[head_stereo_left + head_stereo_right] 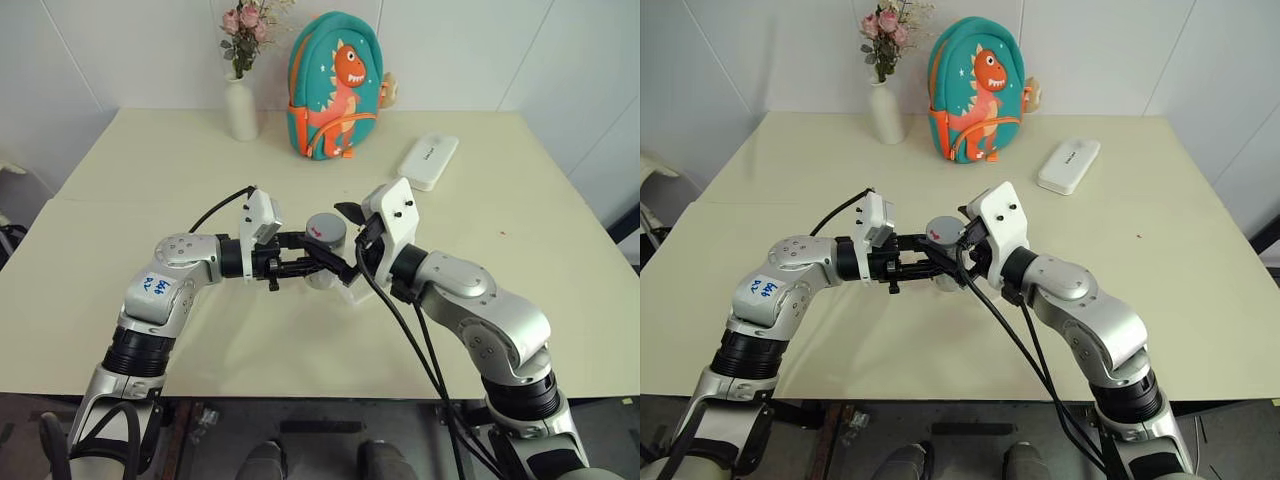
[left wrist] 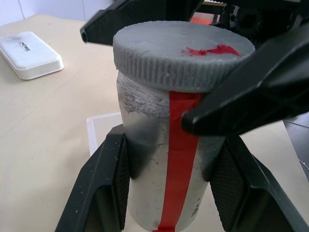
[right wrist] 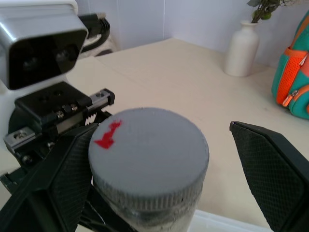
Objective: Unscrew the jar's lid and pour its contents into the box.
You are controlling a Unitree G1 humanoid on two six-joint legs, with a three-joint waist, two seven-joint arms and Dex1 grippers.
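Note:
My left gripper is shut on the body of the jar, a silvery-grey cylinder with a red strip down its side, held upright above the middle of the table. The grey ribbed lid with a red mark sits on top of the jar. One finger of my open right gripper stands on each side of the lid, and a gap shows at the right finger. A corner of the transparent box lies on the table behind the jar. The contents are hidden inside the jar.
A white rounded case lies at the back right of the table. A white flower vase and a teal dinosaur backpack stand along the far edge by the wall. Bare cream tabletop spreads around both arms.

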